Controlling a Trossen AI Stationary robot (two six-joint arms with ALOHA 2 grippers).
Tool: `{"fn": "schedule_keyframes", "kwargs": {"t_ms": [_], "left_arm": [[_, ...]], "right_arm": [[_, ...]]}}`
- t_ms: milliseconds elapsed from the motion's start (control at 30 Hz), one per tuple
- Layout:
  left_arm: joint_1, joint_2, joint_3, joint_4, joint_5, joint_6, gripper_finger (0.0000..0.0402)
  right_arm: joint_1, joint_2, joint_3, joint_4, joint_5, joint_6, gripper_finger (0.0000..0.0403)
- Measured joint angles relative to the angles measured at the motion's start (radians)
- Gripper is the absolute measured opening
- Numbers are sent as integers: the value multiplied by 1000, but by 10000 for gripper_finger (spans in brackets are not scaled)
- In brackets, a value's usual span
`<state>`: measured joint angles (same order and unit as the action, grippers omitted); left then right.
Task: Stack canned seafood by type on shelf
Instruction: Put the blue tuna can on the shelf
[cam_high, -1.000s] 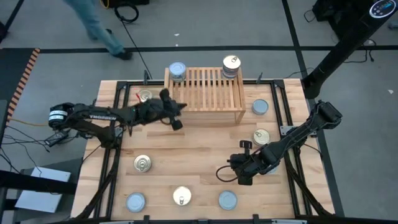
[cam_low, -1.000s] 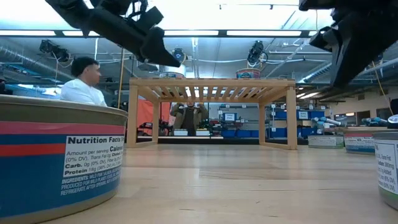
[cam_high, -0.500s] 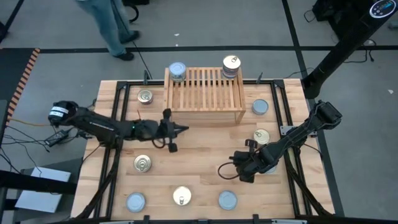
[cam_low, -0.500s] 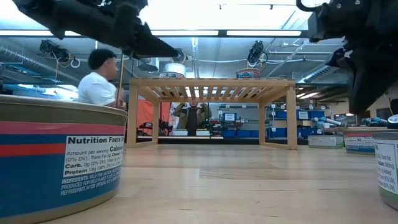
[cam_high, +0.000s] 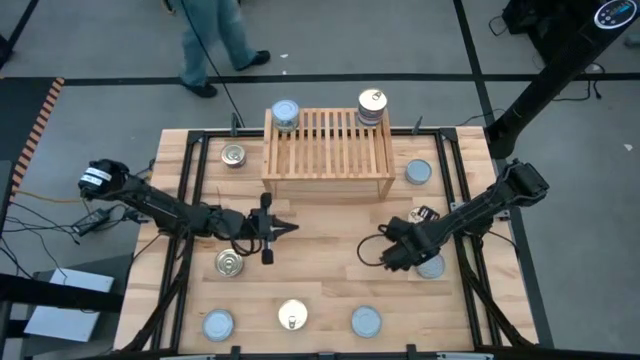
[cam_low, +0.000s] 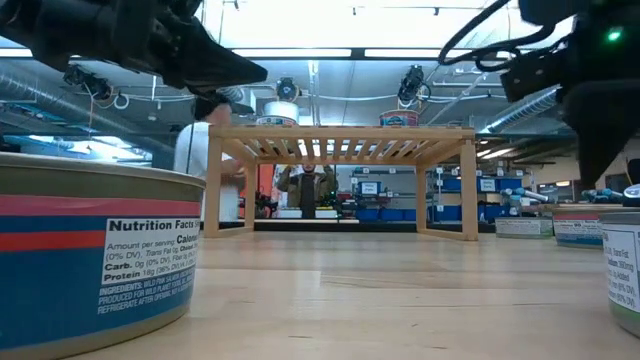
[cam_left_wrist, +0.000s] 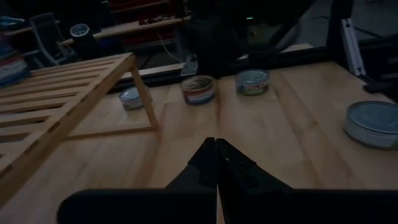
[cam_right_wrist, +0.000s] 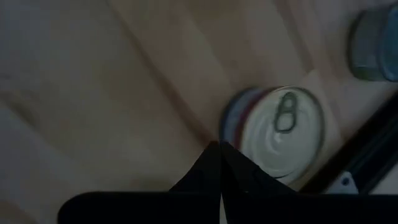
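Pale plank tabletop (cam_high: 320, 250) fills the middle of your overhead frame, with grey floor around it. Nearest you, along the lower edge, sit a silvery-blue-lidded tin (cam_high: 218, 325) at lower left, a golden pull-tab tin (cam_high: 293, 316) at lower centre and another silvery-blue-lidded tin (cam_high: 366, 321) to its right.

A little farther up, you have a second golden pull-tab tin (cam_high: 230, 263) left of centre. Just above it your left gripper (cam_high: 278, 228) points right over bare planks, fingers pressed together and holding nothing. Right of centre, your right gripper (cam_high: 392, 256) is likewise closed and empty, with a partly hidden silvery tin (cam_high: 432, 266) just beside it.

Farther up, a blue-lidded tin (cam_high: 418, 171) lies at right and a golden-lidded tin (cam_high: 234, 155) at left, flanking the light wooden slatted shelf (cam_high: 330, 150) at upper centre. On its far corners you can see a blue-lidded tin (cam_high: 285, 113) at left and a golden-topped stack (cam_high: 372, 106) at right.

Beyond the table, at the top left, a person's legs (cam_high: 215, 35) stand on the floor.
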<state>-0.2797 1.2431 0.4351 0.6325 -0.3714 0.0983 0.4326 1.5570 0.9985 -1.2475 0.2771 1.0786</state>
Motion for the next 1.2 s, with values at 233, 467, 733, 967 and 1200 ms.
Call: {"fn": "schedule_keyframes", "kwargs": {"t_ms": [233, 467, 733, 967, 1200], "left_arm": [[-9, 6, 0, 3, -2, 28, 2], [-9, 6, 0, 3, -2, 52, 2], [-10, 7, 3, -19, 188, -7, 2], [-72, 24, 170, -425, 385, -217, 2], [-136, 157, 295, -591, 472, -429, 14]], "right_arm": [[-86, -1, -55, -8, 17, -33, 7], [-109, -1, -134, 17, -27, -42, 7], [-106, -3, -159, 57, -35, -43, 7], [-101, -3, -159, 60, -31, -37, 8], [-48, 1, -129, 50, 19, -27, 6]]}}
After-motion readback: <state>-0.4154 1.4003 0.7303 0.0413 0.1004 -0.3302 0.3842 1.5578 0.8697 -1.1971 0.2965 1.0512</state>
